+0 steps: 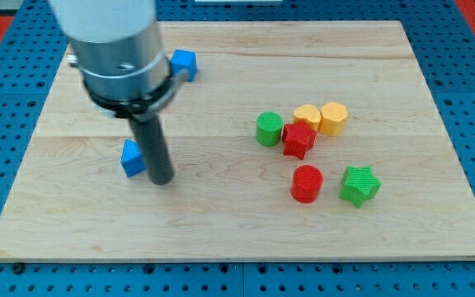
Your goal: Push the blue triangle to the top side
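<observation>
Camera view shows the blue triangle [131, 158] at mid-board, touching my tip [162, 181] on its left, well below the blue cube [185, 64] near the board's [246, 231] top edge. Judgement: push barely begun; nearly the whole upward travel remains. Rod stands upright, a plain pusher clamping nothing.

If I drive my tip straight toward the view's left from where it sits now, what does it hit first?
My tip would meet the blue triangle almost at once; it sits just left and slightly above, seemingly touching the rod. Beyond it, only bare board.
</observation>
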{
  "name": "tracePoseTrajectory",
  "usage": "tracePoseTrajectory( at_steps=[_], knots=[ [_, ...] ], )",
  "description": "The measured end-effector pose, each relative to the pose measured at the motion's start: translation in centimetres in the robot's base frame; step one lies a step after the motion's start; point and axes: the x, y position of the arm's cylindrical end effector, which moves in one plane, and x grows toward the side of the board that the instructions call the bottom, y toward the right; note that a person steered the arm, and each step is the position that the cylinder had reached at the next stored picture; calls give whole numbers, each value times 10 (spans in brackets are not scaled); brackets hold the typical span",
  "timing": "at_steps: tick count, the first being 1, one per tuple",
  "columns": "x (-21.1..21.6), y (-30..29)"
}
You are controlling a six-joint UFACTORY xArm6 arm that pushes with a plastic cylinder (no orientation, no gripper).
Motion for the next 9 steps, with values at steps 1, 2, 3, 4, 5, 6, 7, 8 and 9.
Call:
tracePoseTrajectory(
  at_steps=[1, 2, 3, 4, 5, 6, 7, 8, 9],
  knots=[
    [0, -26],
    [0, -63],
    [-14, -67],
    [-42, -67],
    [-66, -64],
    [-78, -30],
    [-90, -5],
    [-94, 12],
    [-141, 13]
  ],
)
